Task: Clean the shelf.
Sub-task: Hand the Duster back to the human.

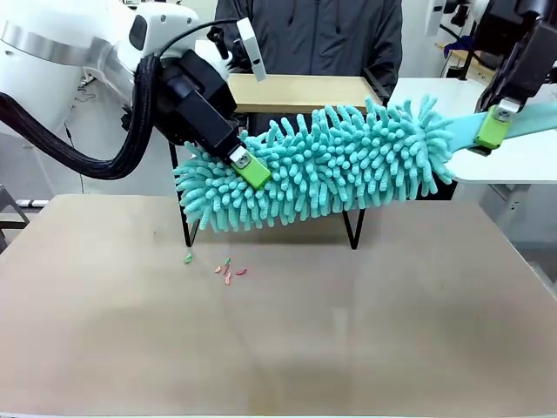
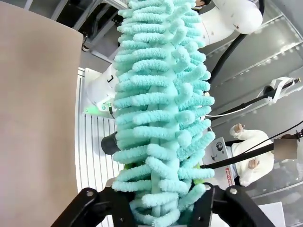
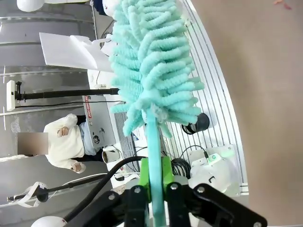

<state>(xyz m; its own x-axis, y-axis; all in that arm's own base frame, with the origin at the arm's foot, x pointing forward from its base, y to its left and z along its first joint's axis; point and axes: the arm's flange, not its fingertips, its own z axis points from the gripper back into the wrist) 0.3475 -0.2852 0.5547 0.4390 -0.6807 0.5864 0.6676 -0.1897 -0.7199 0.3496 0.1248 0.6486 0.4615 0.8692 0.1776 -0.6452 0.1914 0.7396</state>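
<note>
Two grippers hold one long teal duster [image 1: 335,165] between them, lifted above the table [image 1: 278,322] and slanting up from picture left to right in the front view. The left gripper [image 1: 248,167] has its green pads pressed into the fluffy end of the duster; in its wrist view the fingers [image 2: 90,201] stand on either side of the chenille strands, closed around the head [image 2: 161,118] with the fibres bulging between them. The right gripper [image 1: 492,126] is clamped tight on the flat teal handle [image 1: 522,126] at the other end; its wrist view shows the handle [image 3: 154,156] pinched between the green pads [image 3: 164,172], with the fluffy head running away from the camera. Behind the duster stands the shelf [image 1: 300,91], at the far side of the table: its light wooden top board shows above the duster, and its black legs [image 1: 352,231] come down to the table below it. Whether the duster touches the shelf cannot be told. On the table in front of the shelf, toward the left, lie a few small coloured scraps [image 1: 226,270]. A person in a dark jacket [image 1: 322,35] stands just behind the shelf.
</note>
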